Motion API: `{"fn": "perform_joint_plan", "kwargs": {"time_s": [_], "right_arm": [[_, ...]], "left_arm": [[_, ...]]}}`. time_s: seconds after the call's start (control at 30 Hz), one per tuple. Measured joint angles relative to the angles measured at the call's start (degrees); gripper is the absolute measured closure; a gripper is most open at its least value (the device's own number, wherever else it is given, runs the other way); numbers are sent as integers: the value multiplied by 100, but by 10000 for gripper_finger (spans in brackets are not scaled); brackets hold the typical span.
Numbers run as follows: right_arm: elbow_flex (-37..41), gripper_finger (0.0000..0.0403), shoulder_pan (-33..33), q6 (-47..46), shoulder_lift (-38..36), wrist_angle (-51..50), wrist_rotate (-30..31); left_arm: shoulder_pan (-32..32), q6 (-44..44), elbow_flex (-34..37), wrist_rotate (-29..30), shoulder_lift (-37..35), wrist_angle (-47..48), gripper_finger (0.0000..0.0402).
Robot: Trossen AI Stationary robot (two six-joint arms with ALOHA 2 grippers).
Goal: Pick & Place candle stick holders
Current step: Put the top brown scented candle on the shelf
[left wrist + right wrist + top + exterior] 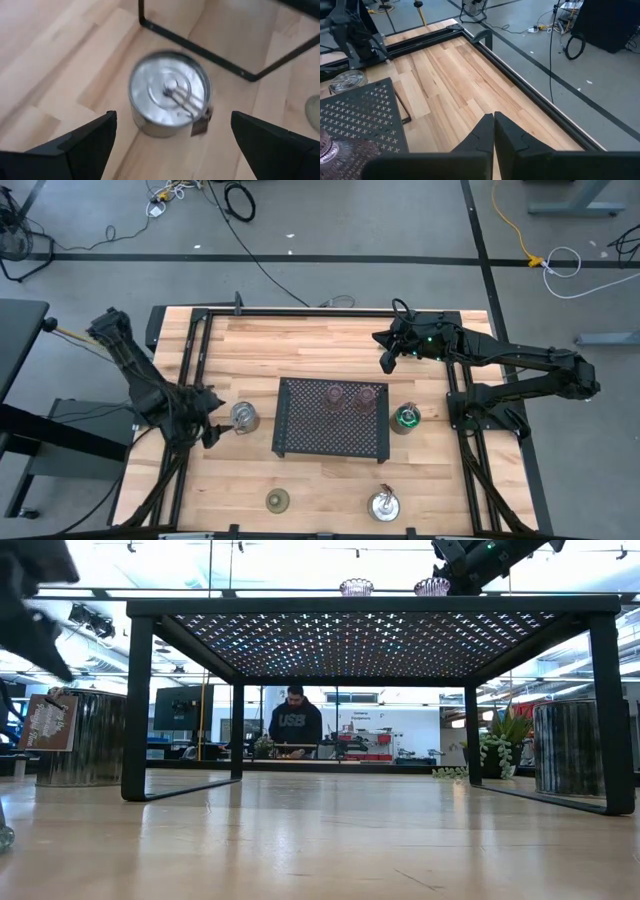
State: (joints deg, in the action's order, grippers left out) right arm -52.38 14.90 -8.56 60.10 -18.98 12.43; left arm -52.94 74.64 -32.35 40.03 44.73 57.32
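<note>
Your left gripper is holding its jaws spread wide just above a silver candle stick holder that carries a small tag, the holder sitting on the wooden table just left of the black perforated tray. Your right gripper is keeping its jaws pressed together on nothing, hovering over the table's far right part. Two pink holders are sitting on the tray; an olive-green holder and another silver holder are standing near the front edge, with a green-topped silver holder right of the tray.

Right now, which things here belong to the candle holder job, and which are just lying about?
Job:
silver holders
pink holders on the black tray
olive holder
open left pincer

Lying about:
green plant
</note>
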Motion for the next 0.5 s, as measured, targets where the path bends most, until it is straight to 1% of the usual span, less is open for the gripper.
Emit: {"fn": "perform_joint_plan", "kwargs": {"time_s": [0.1, 0.23, 0.33, 0.5], "right_arm": [[0, 389, -1, 0, 0, 5, 3], [1, 389, 0, -32, 0, 34, 6], [0, 389, 0, -140, 0, 37, 15], [0, 389, 0, -148, 0, 49, 20]], "left_arm": [[-306, 297, 384, 72, 34, -275, 10], [-586, 317, 862, 337, 27, -842, 10], [-743, 454, 1221, 384, 29, -1272, 10], [-895, 441, 1828, 650, 26, -2158, 10]]}}
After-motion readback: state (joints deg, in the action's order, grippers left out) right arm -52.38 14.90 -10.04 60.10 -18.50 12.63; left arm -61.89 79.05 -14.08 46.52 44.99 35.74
